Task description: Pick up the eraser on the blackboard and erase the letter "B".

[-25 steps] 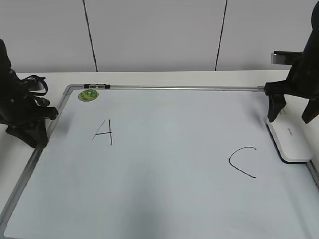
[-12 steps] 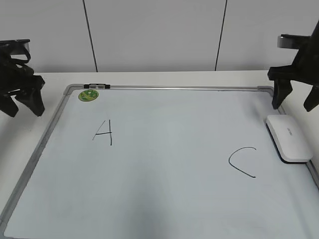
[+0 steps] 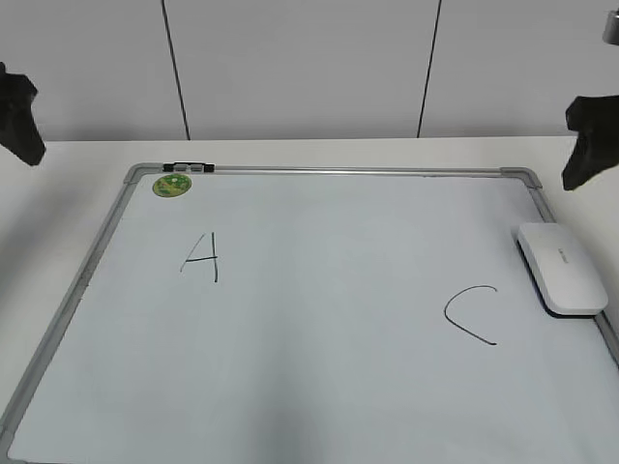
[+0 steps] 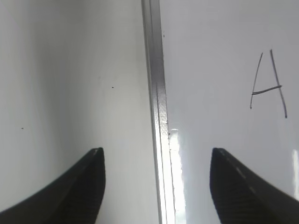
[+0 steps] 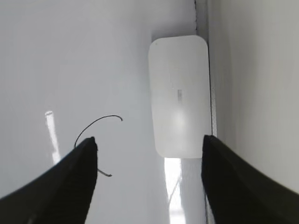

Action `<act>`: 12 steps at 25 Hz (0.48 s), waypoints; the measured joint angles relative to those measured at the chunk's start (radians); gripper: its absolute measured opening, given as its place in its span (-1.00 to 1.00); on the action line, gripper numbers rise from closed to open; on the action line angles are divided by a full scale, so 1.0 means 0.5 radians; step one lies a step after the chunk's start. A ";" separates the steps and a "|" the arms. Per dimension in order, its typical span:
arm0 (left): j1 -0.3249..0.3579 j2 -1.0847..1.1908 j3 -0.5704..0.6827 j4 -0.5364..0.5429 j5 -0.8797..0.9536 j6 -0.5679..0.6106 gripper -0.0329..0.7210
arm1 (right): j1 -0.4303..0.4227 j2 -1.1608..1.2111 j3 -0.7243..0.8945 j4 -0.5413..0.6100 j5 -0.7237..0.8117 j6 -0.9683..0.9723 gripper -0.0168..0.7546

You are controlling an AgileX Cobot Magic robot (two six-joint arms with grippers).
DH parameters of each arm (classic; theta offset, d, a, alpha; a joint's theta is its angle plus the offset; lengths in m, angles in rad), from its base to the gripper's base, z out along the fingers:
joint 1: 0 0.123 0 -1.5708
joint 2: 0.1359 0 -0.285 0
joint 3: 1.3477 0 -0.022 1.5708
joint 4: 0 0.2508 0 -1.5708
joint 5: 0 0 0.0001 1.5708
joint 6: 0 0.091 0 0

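We find the eraser (image 3: 561, 267) lying flat on the board (image 3: 329, 387) at its right edge, just beside the frame and near the letter C (image 3: 471, 313); in the right wrist view the eraser (image 5: 179, 94) sits alone, touched by nothing. We judge it light and rigid, a smooth plastic block that may slip under a loose pinch, so we would take hold across its short width, at mid-length, with the pads on the two long sides. The frame rail runs close along one long side, which leaves little room for a finger there. No letter B is visible anywhere on the board; only the A (image 3: 200, 257) and the C remain, so we judge the erasing done. The right gripper (image 5: 149, 140) hangs above the eraser with its jaws spread wide and nothing between them. The left gripper (image 4: 156, 151) hangs over the board's left rail, jaws likewise apart and empty. A green sticker (image 3: 171, 185) marks the far left corner.
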 joint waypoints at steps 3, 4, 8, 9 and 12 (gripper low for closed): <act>0.000 -0.199 0.136 0.000 -0.024 -0.005 0.45 | 0.042 -0.284 0.370 0.009 -0.255 0.000 0.37; 0.000 -0.279 0.208 0.000 -0.043 -0.008 0.45 | 0.064 -0.373 0.483 0.009 -0.314 0.000 0.37; 0.000 -0.628 0.542 0.008 -0.145 -0.008 0.45 | 0.164 -0.628 0.789 0.020 -0.476 0.000 0.37; 0.000 -0.712 0.640 0.013 -0.167 -0.008 0.45 | 0.189 -0.667 0.839 0.021 -0.484 0.000 0.37; 0.000 -1.036 0.914 0.017 -0.239 -0.008 0.45 | 0.252 -0.785 0.942 0.024 -0.501 0.000 0.36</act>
